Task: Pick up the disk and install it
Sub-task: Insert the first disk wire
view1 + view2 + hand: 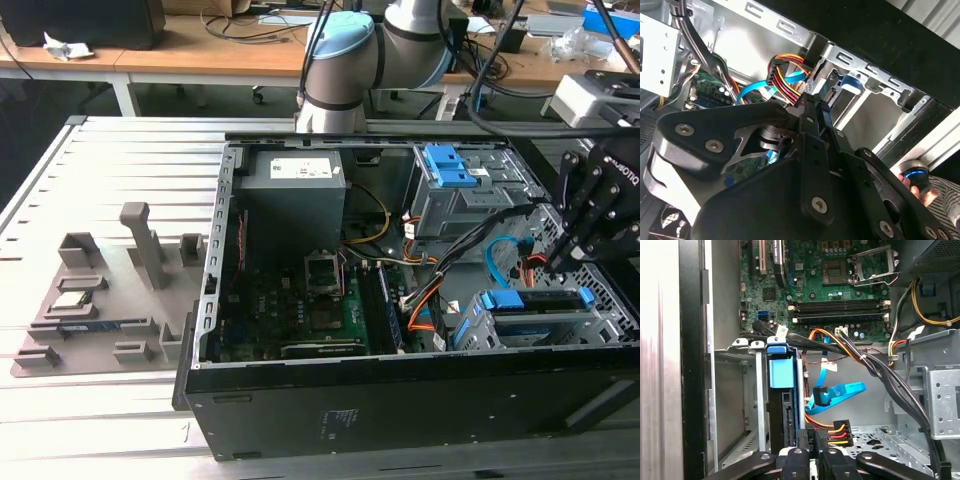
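The disk stands on edge in the grey drive cage at the case's front corner, its blue frame and dark connector end facing the first wrist view. In the exterior view the disk's blue frame lies along the top of that cage. My gripper hangs just above the disk's far end, and in both wrist views its black fingers are nearly closed, with a small black part between them. A black power plug with red, yellow and orange wires sits right beside the fingertips.
The open computer case lies on a slatted metal table. A blue data cable and a black cable bundle cross the space beside the cage. An upper drive bay with blue latches stands behind. A grey parts holder sits at the exterior view's left.
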Robot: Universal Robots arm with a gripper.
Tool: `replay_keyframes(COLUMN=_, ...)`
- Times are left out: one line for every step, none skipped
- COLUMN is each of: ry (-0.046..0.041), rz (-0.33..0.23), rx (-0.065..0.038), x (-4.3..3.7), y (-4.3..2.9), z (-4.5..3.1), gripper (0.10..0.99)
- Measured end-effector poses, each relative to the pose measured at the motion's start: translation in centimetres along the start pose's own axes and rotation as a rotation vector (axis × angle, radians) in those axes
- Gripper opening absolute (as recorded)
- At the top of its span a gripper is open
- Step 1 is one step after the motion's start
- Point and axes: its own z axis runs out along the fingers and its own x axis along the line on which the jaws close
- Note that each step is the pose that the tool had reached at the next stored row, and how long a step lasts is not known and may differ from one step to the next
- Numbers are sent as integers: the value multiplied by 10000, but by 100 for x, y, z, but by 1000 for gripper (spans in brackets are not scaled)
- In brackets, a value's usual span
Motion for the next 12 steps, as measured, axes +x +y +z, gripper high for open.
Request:
replay_keyframes(ry=-1, rz=1, rx=0, x=10, y=-1, z=15, gripper=169)
replay_keyframes(ry=1, rz=1, rx=0, x=14, y=-2, z=29, gripper=169)
replay_keyframes(ry=1, rz=0, rx=0, x=16, y=-3, z=40, gripper=169)
replay_keyframes(ry=1, rz=1, rx=0, x=17, y=-4, z=53, gripper=169)
replay_keyframes(ry=2, rz=2, rx=0, x=23, y=-6, z=69, gripper=169)
replay_keyframes(ry=2, rz=2, rx=0, x=27, y=-8, z=79, gripper=169)
replay_keyframes(ry=3, rz=2, rx=-1, x=35, y=-11, z=91, gripper=169)
replay_keyframes(ry=1, rz=1, rx=-1, x=52, y=-15, z=107, gripper=169)
replay_keyframes(ry=1, rz=1, rx=-2, x=66, y=-17, z=115, gripper=169)
replay_keyframes(ry=2, rz=0, rx=-2, x=77, y=-20, z=122, gripper=169)
replay_keyframes(ry=3, rz=2, rx=-2, x=90, y=-23, z=131, gripper=169)
replay_keyframes(ry=7, rz=1, rx=-2, x=99, y=-30, z=144, gripper=169)
